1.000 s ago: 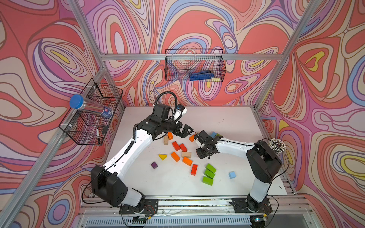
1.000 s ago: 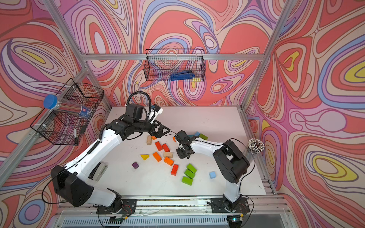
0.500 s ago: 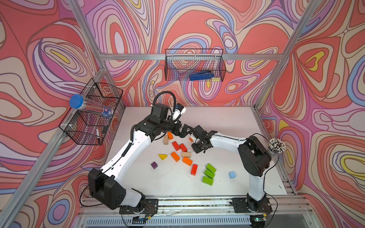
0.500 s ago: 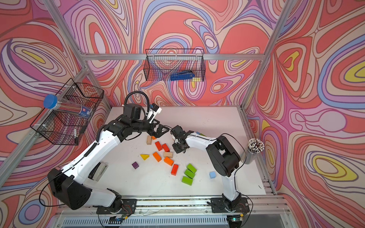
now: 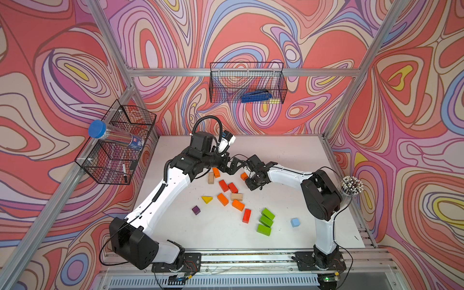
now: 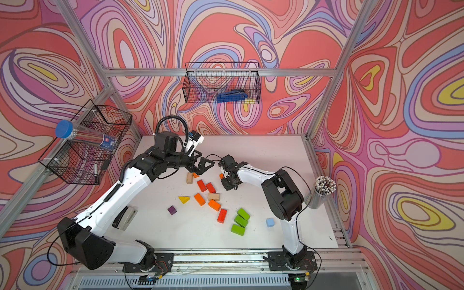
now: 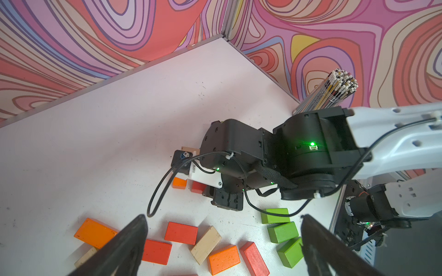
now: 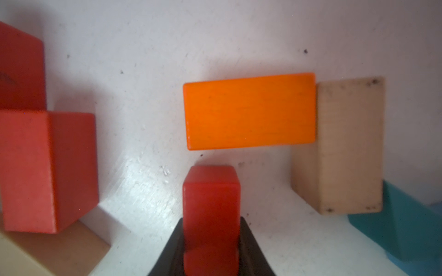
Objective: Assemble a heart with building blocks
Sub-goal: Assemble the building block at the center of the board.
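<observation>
In the right wrist view my right gripper (image 8: 211,229) is shut on a red block (image 8: 211,191), held just above the table beside an orange brick (image 8: 250,111), which touches a plain wood block (image 8: 346,143). A teal wedge (image 8: 406,227) lies beyond the wood block. In a top view the right gripper (image 5: 249,177) points down at the back of the spread of blocks. My left gripper (image 5: 237,165) hovers open right beside it, with nothing between its fingers (image 7: 136,229). Red (image 5: 223,185), orange (image 5: 222,199) and green (image 5: 266,221) bricks lie scattered in front.
A yellow wedge (image 5: 207,199), a purple cube (image 5: 196,210) and a light blue block (image 5: 295,222) lie apart from the rest. A stapler (image 6: 126,217) sits under the left arm. A cup of pens (image 5: 350,185) stands at the right edge. Wire baskets (image 5: 118,148) hang on the walls.
My right gripper has swung toward the back with the red block, ending close to the left gripper. The left arm has barely moved.
</observation>
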{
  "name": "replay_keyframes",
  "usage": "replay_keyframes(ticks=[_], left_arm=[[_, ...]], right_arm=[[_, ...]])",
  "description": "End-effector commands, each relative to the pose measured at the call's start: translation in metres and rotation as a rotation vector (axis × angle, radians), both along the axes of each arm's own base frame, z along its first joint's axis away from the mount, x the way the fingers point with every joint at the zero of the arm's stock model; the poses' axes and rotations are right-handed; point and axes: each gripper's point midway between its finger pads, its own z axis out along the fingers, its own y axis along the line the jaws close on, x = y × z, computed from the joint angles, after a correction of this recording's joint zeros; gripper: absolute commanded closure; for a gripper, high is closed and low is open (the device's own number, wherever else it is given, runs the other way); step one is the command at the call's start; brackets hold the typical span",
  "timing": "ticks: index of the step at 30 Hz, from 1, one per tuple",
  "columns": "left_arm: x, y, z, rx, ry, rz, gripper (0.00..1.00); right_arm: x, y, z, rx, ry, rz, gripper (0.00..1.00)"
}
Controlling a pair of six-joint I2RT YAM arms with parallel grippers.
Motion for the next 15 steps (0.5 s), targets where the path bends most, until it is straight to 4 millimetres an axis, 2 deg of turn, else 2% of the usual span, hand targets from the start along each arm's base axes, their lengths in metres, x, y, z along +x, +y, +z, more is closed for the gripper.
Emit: replay_keyframes(ticks=[1, 15], left_arm=[[0.0008, 0.0014, 0.0017, -0.001, -0.022, -0.003, 0.0], [0.0012, -0.0009, -0.0005, -0.007, -0.01, -0.01, 0.0]], right_arm=[[0.0024, -0.0032, -0.0091, -0.02, 0.024, 0.011, 0.75], [0.0086, -0.0003, -0.0165, -0.046, 0.031, 0.044, 0.72]])
